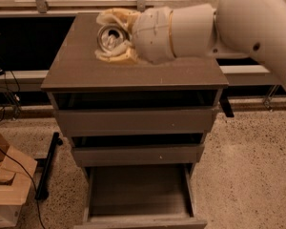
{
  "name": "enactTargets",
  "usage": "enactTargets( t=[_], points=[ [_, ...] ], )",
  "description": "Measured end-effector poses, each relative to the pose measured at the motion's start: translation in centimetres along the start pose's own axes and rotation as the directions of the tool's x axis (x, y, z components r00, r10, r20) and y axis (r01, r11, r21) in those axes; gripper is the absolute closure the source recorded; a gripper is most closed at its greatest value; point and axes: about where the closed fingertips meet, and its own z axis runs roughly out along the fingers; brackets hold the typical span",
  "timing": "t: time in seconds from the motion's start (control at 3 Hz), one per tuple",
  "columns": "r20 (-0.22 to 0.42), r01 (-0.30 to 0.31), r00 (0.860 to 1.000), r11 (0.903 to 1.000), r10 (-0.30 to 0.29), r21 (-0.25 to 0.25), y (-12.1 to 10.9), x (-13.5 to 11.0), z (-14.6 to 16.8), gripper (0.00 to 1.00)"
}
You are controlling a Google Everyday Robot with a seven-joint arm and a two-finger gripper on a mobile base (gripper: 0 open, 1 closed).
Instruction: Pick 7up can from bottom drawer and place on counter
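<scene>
My gripper (112, 37) is shut on the 7up can (109, 37). The can's shiny round pull-tab top faces the camera between the cream fingers (115, 57). The gripper is held over the back of the counter (133, 73), coming in from the right on a bulky white arm (229, 23). The bottom drawer (139, 194) is pulled open at the foot of the cabinet and its inside shows bare. The cream-white bowl is hidden behind the gripper and arm.
Two upper drawers (133, 120) are slightly open. A cardboard box (7, 185) with cables sits on the floor at the left, beside a black bar (47, 163). A speckled floor (248, 166) lies to the right. A shelf rail (62, 4) runs behind.
</scene>
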Motion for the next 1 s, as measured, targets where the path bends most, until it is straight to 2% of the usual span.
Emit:
enactTargets(
  t=[0.33,0.67,1.0],
  points=[
    [-0.001,0.007,1.000,1.0000,-0.007,-0.006,-4.5,2.2,1.1,1.00],
    [0.018,-0.020,1.000,0.9998,0.021,-0.006,-7.6,5.6,2.5,1.00],
    [0.033,-0.069,0.997,0.9976,0.069,0.000,-9.3,9.9,3.7,1.00]
  ],
)
